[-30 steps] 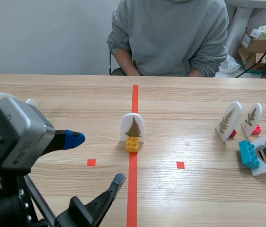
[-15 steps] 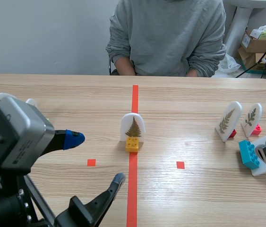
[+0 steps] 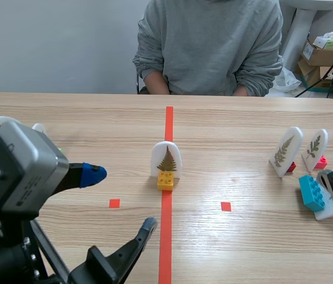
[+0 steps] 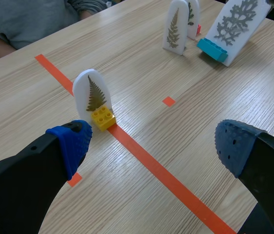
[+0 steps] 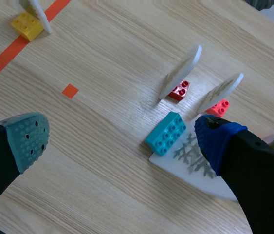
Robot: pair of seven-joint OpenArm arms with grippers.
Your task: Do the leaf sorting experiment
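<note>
- My left gripper (image 4: 151, 146) hangs at the near left, fingers wide apart and nothing between them. The fern card (image 3: 167, 161) stands upright on its yellow brick (image 3: 165, 180) on the red centre line (image 3: 167, 236), ahead of that gripper and clear of it.
- My right gripper (image 5: 121, 138) is spread wide too and holds nothing. Its blue-padded finger (image 5: 219, 139) sits over one edge of the tipped card (image 5: 190, 158), which leans on its teal brick (image 5: 166, 133) at the near right. I cannot tell whether the pad touches it.
- If I close from here, I expect only that one finger to meet the card. That would shove it across the wood instead of clamping it.
- One upright card (image 3: 285, 151) and a second upright card (image 3: 316, 148) stand just beyond the tipped one. A skid or a careless sideways sweep could topple either.
- The card looks thin and smooth, so a pinch on its face may slip. The brick seems the surer hold.
- On the left, a low approach could knock the fern card off its line.
- A person (image 3: 210, 44) sits at the far edge, so I'd keep my reaches short of that side.
</note>
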